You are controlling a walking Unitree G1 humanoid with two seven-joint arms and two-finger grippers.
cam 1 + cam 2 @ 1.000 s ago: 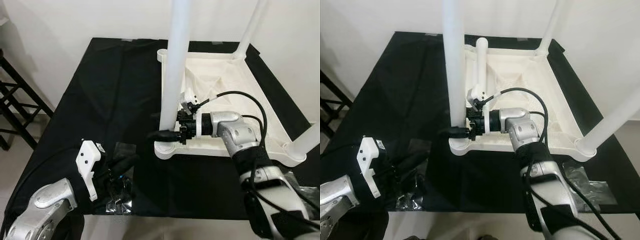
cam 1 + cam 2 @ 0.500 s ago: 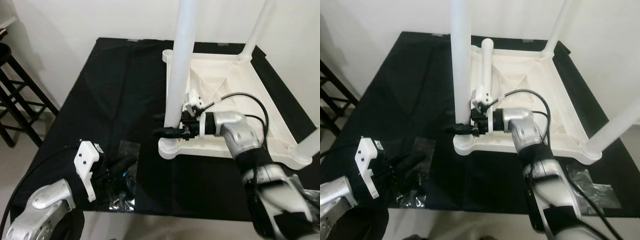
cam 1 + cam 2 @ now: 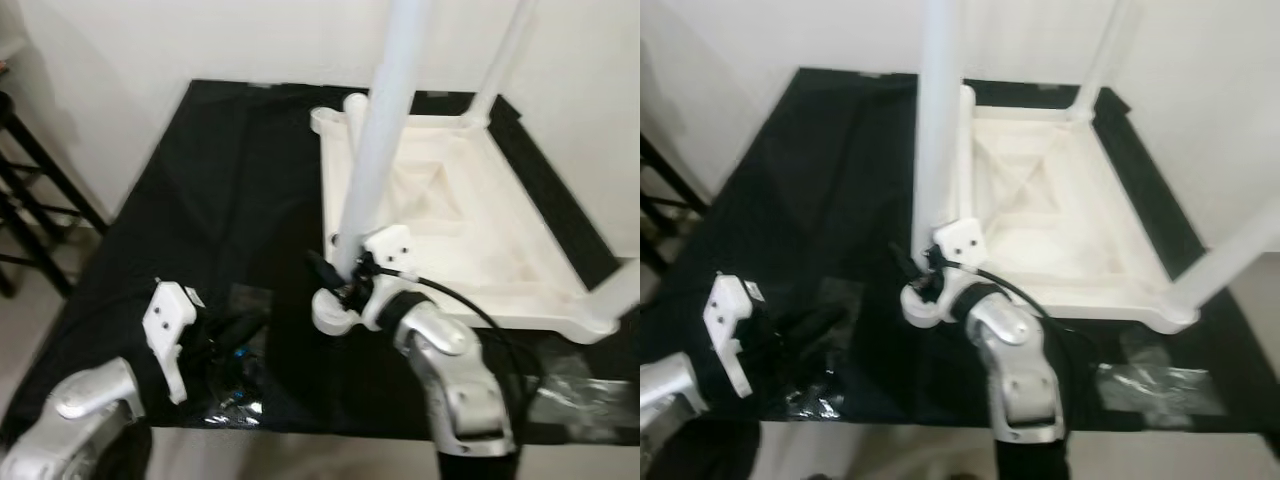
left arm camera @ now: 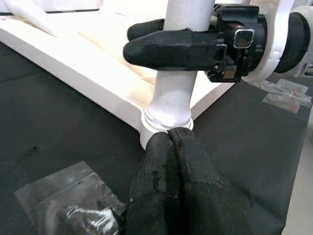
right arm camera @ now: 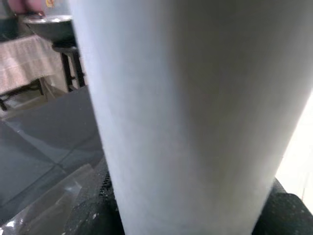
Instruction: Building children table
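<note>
Table leg (image 3: 385, 150) stands upright in its corner socket, my right gripper (image 4: 168, 41) clamped round it. My left gripper (image 4: 171, 171), jaws closed and empty, hovers over the black cloth (image 3: 220, 200).

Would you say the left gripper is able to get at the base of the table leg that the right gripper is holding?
Probably yes. The left gripper, fingers shut, points at the table leg base with only bare black cloth between them. The right gripper clamps the leg higher up, leaving the base free.
</note>
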